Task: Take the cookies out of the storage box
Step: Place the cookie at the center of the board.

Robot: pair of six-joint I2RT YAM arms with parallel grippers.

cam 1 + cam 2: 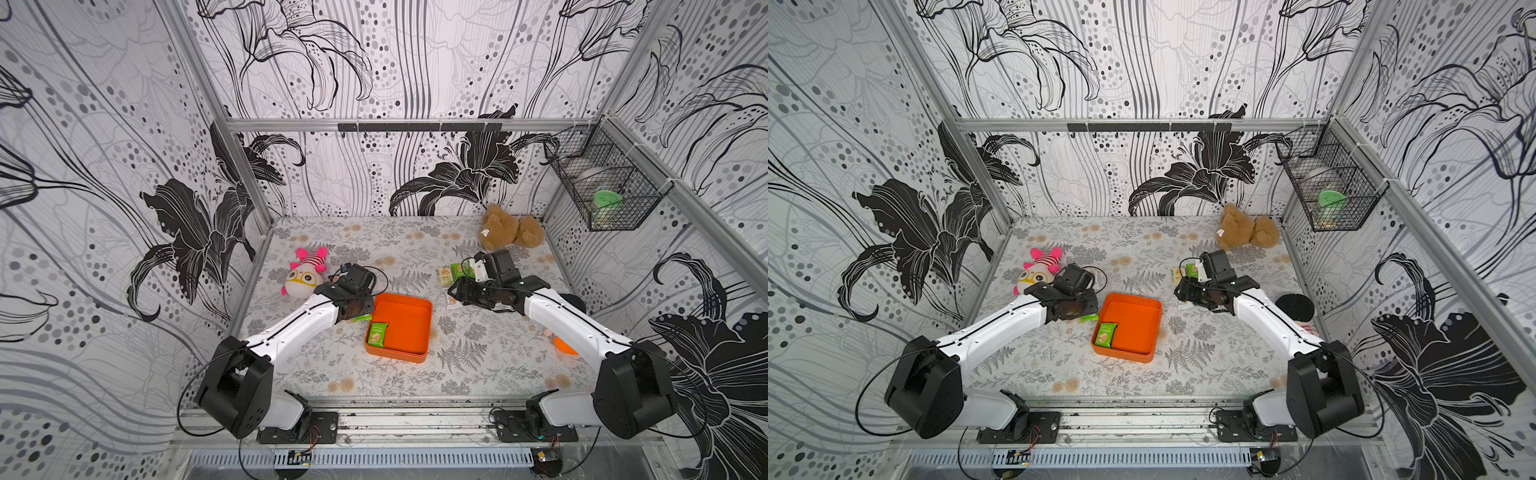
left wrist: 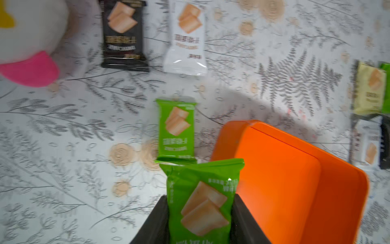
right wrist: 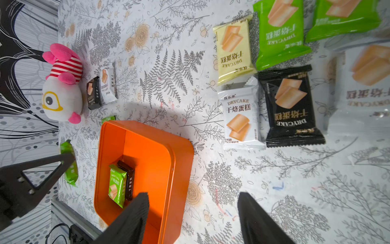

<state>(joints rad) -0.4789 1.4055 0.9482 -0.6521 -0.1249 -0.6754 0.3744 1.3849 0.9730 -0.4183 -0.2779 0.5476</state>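
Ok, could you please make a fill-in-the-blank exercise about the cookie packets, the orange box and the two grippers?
1. The sealed cookie packet held in the left gripper is ____ in colour.
2. In the shallow bright-orange storage box, a green packet touches a second packet, which is ____.
3. The right gripper is ____ and holds nothing.

Missing words: green; black; open.

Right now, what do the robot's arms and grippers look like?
The left arm and right arm have white shells and black joint housings. Thin black cables loop near the bases. The left gripper and right gripper are black, with tapering wedge-shaped fingers.
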